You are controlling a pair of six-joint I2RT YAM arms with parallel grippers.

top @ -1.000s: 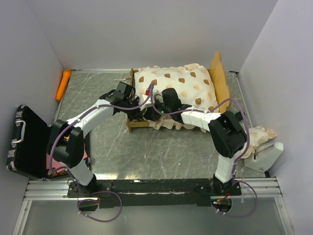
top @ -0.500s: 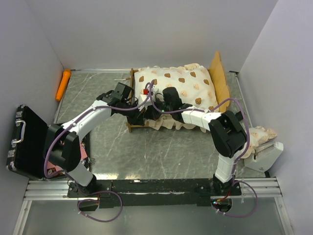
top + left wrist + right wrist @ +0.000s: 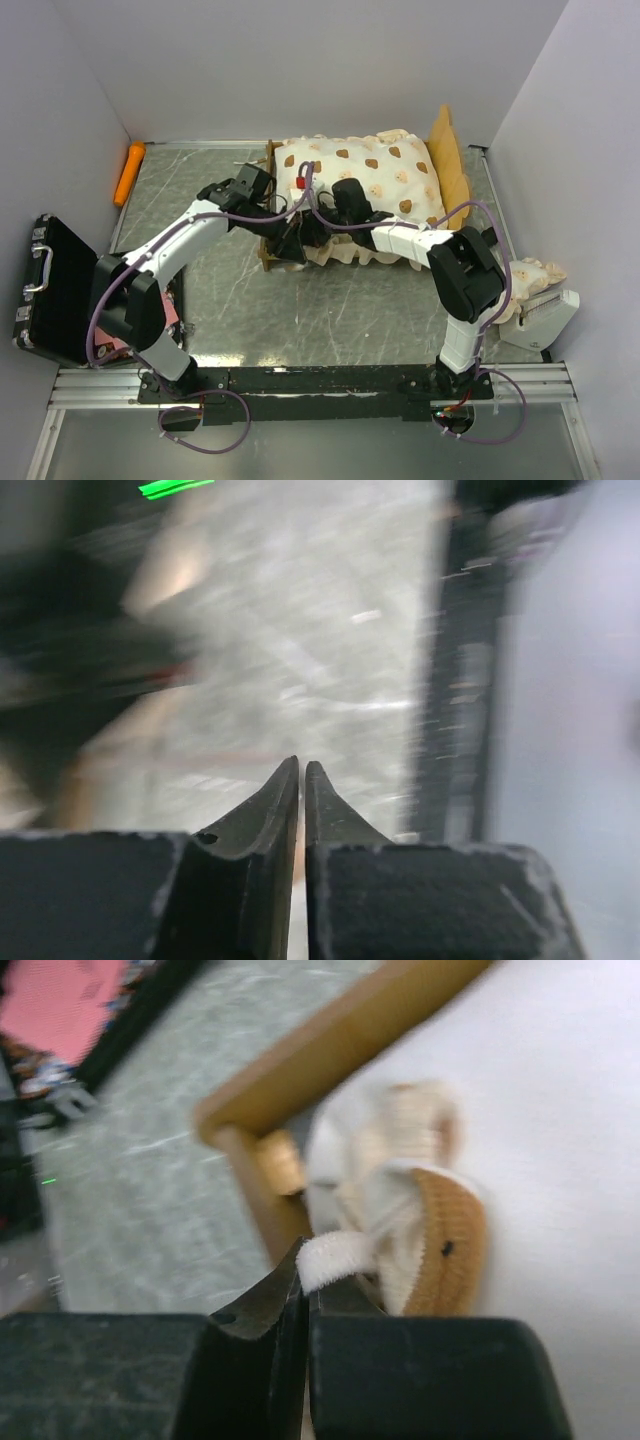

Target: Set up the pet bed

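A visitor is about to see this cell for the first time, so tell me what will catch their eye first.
The pet bed at the far middle of the table, its bear-print mattress puffed above the wooden frame. The left hand and the right hand crowd its near left corner, the right one pinching a strip of cream fabric. An orange object lies in the far left corner.

Seen from above: two robot arms, the left arm (image 3: 185,240) and the right arm (image 3: 425,240). One wooden bed (image 3: 450,165), one mattress (image 3: 370,170), one pillow (image 3: 535,273). One black case (image 3: 60,290), one orange object (image 3: 130,172), one white object (image 3: 545,318).
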